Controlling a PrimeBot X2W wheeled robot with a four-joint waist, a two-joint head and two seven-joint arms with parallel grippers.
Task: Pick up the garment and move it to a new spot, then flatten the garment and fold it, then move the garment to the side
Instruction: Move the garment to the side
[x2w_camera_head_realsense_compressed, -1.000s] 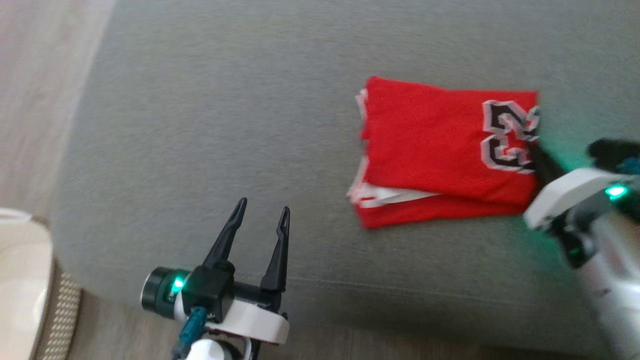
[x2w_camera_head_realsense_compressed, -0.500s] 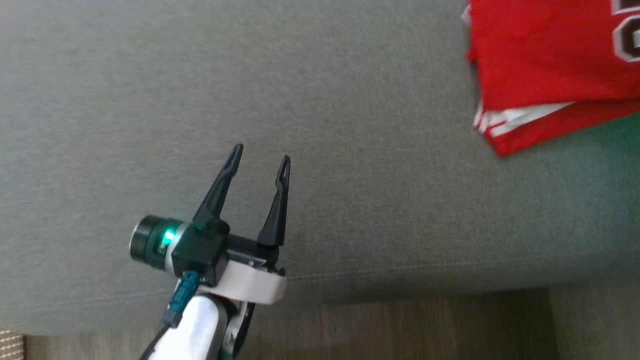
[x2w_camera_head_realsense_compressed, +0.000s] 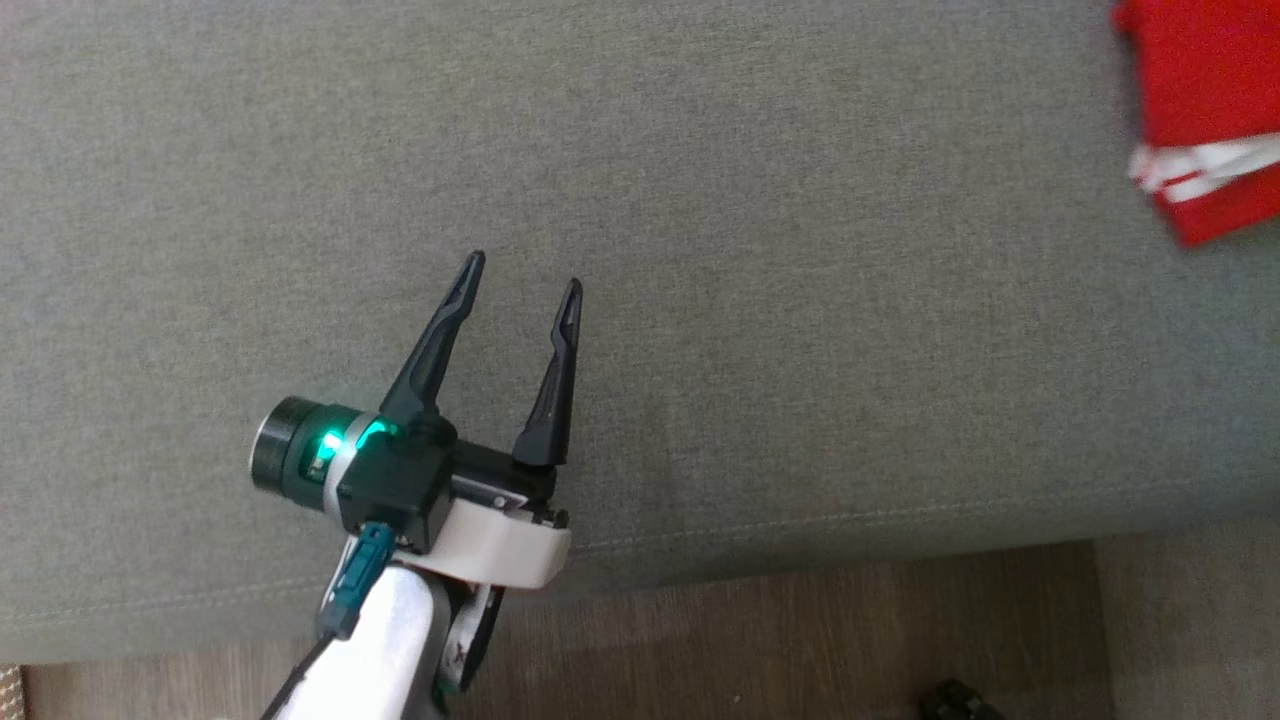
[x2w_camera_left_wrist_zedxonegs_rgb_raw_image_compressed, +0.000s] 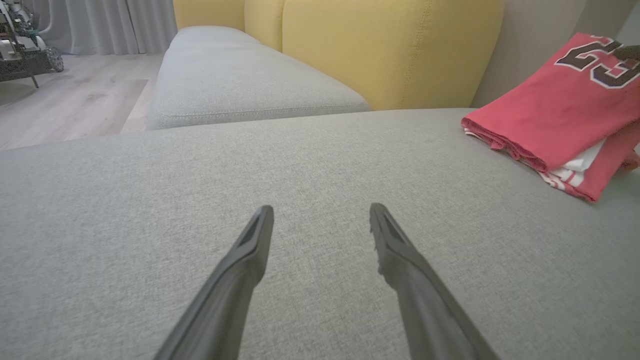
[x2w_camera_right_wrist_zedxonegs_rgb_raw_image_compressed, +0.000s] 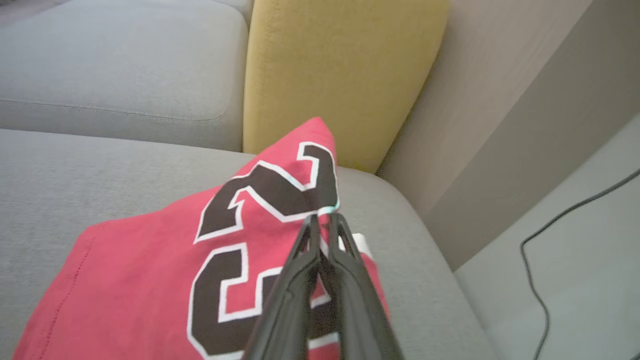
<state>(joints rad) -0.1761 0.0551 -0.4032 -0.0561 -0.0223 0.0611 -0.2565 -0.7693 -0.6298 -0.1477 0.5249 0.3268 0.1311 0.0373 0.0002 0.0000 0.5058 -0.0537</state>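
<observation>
The garment (x2w_camera_head_realsense_compressed: 1210, 90) is a folded red jersey with white trim and a black number, lying at the right end of the grey sofa seat (x2w_camera_head_realsense_compressed: 700, 150). In the right wrist view my right gripper (x2w_camera_right_wrist_zedxonegs_rgb_raw_image_compressed: 325, 217) is shut on the garment (x2w_camera_right_wrist_zedxonegs_rgb_raw_image_compressed: 150, 265) at its numbered edge, and that edge rises off the seat. The left wrist view shows the garment (x2w_camera_left_wrist_zedxonegs_rgb_raw_image_compressed: 550, 110) sloping up to the right. My left gripper (x2w_camera_head_realsense_compressed: 523, 275) hovers open over bare seat near the front edge, well left of the garment, with nothing between its fingers (x2w_camera_left_wrist_zedxonegs_rgb_raw_image_compressed: 250, 250).
Yellow back cushions (x2w_camera_left_wrist_zedxonegs_rgb_raw_image_compressed: 390, 50) stand behind the seat, and a second grey seat (x2w_camera_left_wrist_zedxonegs_rgb_raw_image_compressed: 240, 80) lies beyond. Wooden floor (x2w_camera_head_realsense_compressed: 800, 640) runs along the sofa's front edge. A black cable (x2w_camera_right_wrist_zedxonegs_rgb_raw_image_compressed: 550, 235) hangs against the white wall past the sofa's right end.
The head camera has swung, so the garment now sits at the picture's top right corner and the right gripper has left that view. The left gripper stays open.
</observation>
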